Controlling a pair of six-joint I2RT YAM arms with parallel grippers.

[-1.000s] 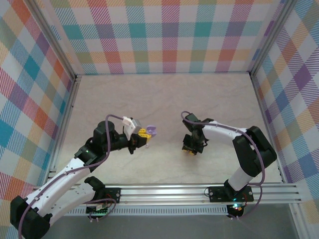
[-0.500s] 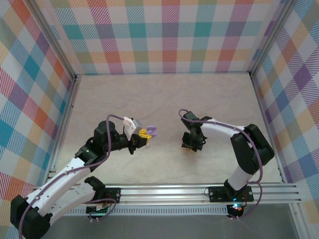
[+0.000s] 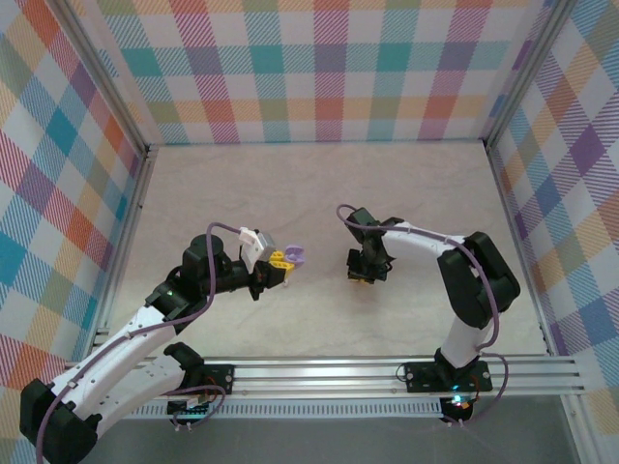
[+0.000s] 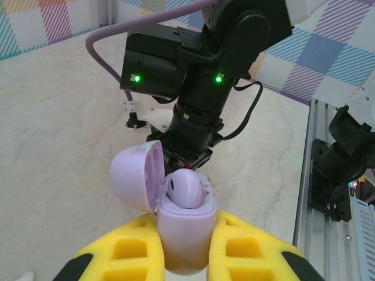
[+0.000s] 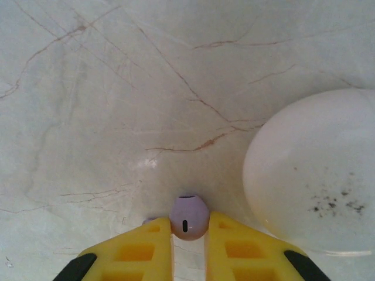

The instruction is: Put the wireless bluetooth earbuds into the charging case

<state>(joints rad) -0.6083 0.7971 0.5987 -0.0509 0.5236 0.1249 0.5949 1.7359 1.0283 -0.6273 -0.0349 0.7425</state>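
My right gripper (image 3: 363, 275), from above, sits low on the table, right of my left gripper (image 3: 280, 261) and its small pale purple plastic charging case (image 3: 296, 255), nearer than a second ago.

Left wrist: my fingers clamp the case, lid open towards the right arm, one purple bud (image 4: 188, 188) seated.

Right wrist: jaws pinch a stubby pale purple earbud (image 5: 188, 218) beside a smooth white dome (image 5: 313, 175).

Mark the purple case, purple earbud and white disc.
purple case (image 4: 184, 246): left wrist view, body front.
purple earbud (image 5: 188, 218): right wrist view, rounded head.
white disc (image 5: 310, 175): right wrist view, top middle.
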